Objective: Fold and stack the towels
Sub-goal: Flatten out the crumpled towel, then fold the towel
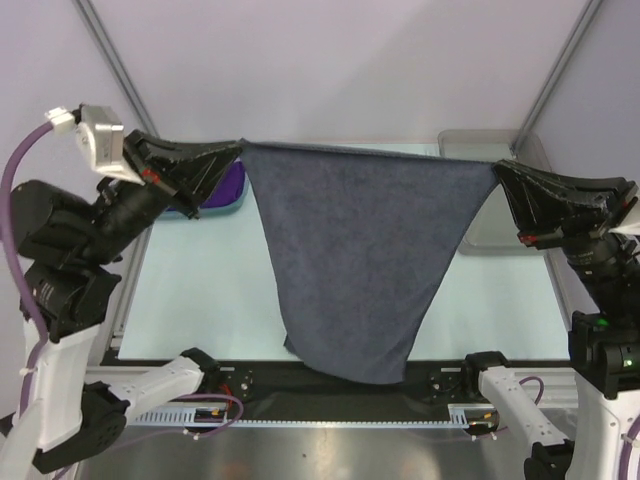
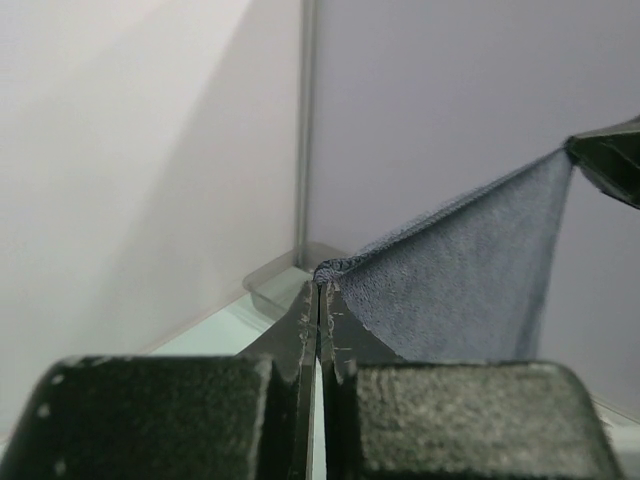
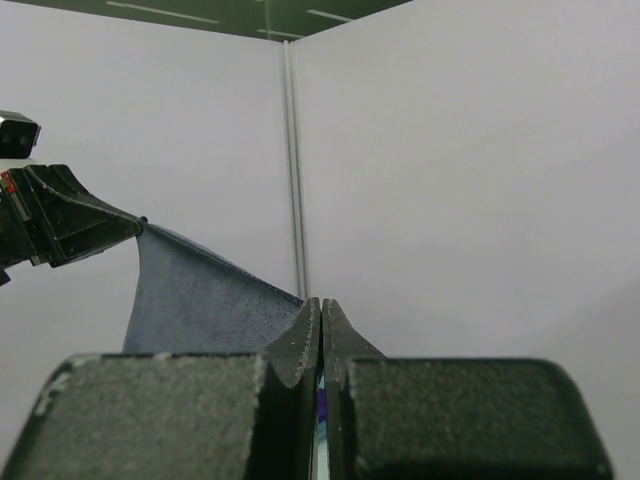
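A grey-blue towel point(image 1: 365, 255) hangs spread in the air above the table, its top edge stretched taut between my two grippers. The left gripper point(image 1: 240, 150) is shut on the towel's upper left corner point(image 2: 330, 268); the right gripper point(image 1: 497, 168) is shut on the upper right corner point(image 3: 290, 298). The cloth narrows downward to a rounded lower end near the table's front edge. A deep purple towel point(image 1: 232, 185) lies in a teal tray behind the left arm, mostly hidden. In the left wrist view the right gripper's fingers point(image 2: 612, 160) hold the far corner.
A clear grey bin point(image 1: 485, 150) stands at the back right, partly behind the hanging towel and the right arm. The teal tray point(image 1: 210, 208) sits at the back left. The pale table top point(image 1: 200, 290) lies below, with a dark strip along its front edge.
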{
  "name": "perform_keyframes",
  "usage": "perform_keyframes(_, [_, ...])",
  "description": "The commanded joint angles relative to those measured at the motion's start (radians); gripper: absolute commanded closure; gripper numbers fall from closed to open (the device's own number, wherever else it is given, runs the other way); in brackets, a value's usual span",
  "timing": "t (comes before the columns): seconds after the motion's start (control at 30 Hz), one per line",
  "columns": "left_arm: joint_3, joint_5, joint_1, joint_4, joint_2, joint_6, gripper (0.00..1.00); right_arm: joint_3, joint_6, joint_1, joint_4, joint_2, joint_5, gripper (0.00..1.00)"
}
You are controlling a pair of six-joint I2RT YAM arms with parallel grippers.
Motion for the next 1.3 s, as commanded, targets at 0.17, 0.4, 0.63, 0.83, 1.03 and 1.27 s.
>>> perform_keyframes(0.17, [0.113, -0.351, 0.019, -0.001, 0.27, 0.155, 1.0, -0.119, -0.118, -0.014, 0.255, 0.211, 0.186, 1.0])
perform_keyframes(0.4, [0.294, -0.327, 0.157, 0.128, 0.671, 0.139, 1.0, -0.08, -0.15, -0.02, 0.498, 0.633, 0.153, 1.0])
perform_keyframes(0.63, [0.582, -0.217, 0.237, 0.22, 1.016, 0.148, 1.0, 0.084, -0.165, -0.041, 0.645, 0.967, 0.114, 1.0])
perform_keyframes(0.83, [0.48, -0.154, 0.268, 0.329, 1.065, 0.172, 1.0, 0.126, -0.201, -0.051, 0.662, 1.098, 0.067, 1.0])
perform_keyframes(1.03, [0.275, -0.064, 0.287, 0.423, 1.049, 0.225, 1.0, 0.028, -0.204, -0.041, 0.69, 1.095, 0.033, 1.0])
perform_keyframes(1.27, [0.008, -0.054, 0.294, 0.505, 0.98, 0.254, 1.0, -0.165, -0.205, -0.002, 0.676, 1.038, 0.061, 1.0])
